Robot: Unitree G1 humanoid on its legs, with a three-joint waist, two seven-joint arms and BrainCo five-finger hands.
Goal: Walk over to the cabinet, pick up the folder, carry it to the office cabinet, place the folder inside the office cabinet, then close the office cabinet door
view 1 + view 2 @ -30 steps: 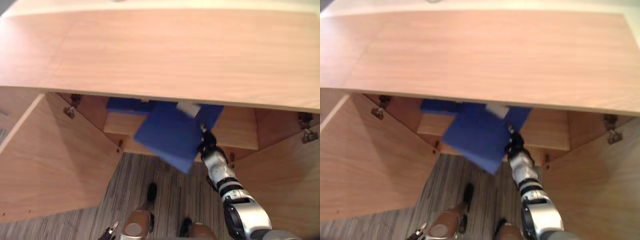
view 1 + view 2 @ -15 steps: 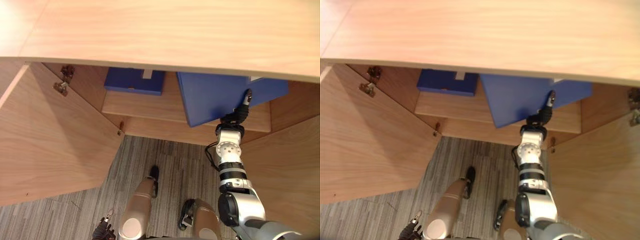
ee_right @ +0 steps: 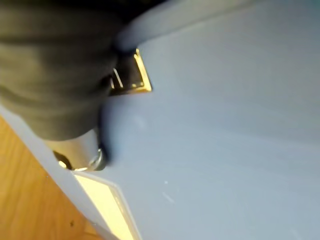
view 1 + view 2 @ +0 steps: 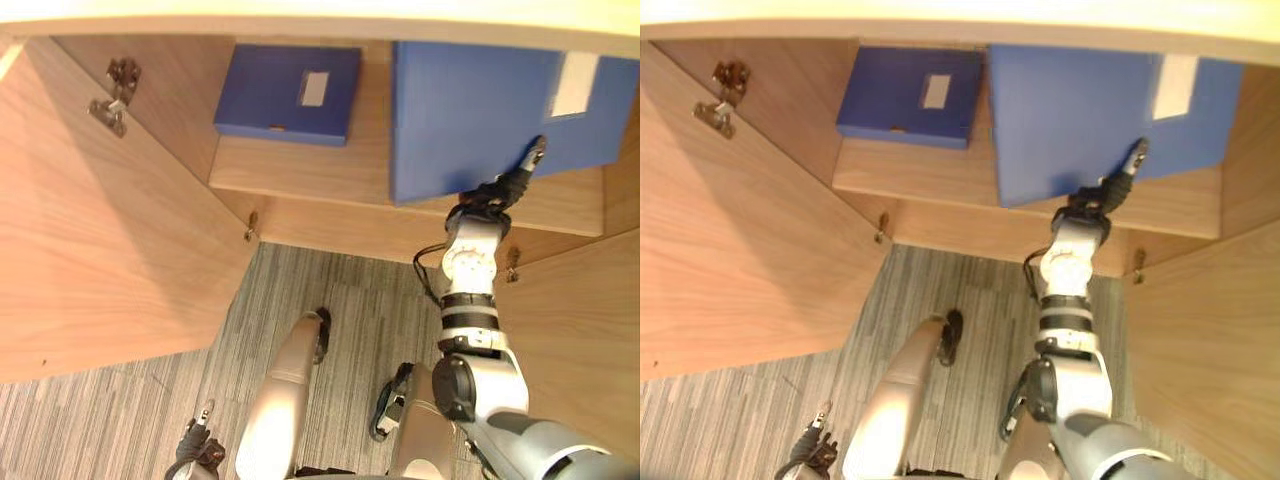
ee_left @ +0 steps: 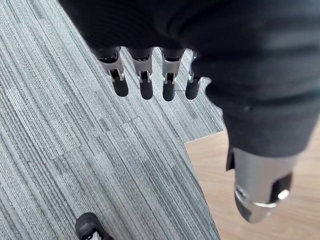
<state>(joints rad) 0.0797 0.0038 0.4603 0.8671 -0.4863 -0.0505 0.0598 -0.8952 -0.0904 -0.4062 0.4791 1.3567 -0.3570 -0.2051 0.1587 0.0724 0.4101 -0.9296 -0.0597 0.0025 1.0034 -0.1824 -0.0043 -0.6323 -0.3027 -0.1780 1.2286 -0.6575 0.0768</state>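
Note:
A large blue folder [image 4: 470, 110] with a white label lies on the right half of the open cabinet's shelf [image 4: 330, 175], its near edge over the shelf front. My right hand [image 4: 495, 190] grips that near edge, one finger on top of the cover and the rest hidden beneath. In the right wrist view the folder [image 3: 225, 125] is pressed close against the thumb [image 3: 80, 150]. My left hand [image 5: 145, 75] hangs over the carpet with straight fingers, holding nothing.
A second, smaller blue folder [image 4: 280, 95] lies at the shelf's left end. The left door [image 4: 90, 230] stands wide open with its hinge [image 4: 110, 90] showing. The right door [image 4: 580, 320] is also open. Grey striped carpet [image 4: 340, 320] lies below.
The view has tilted down under the cabinet top. My right hand has carried the folder from a tilted spot before the shelf's middle to flat on the shelf's right half.

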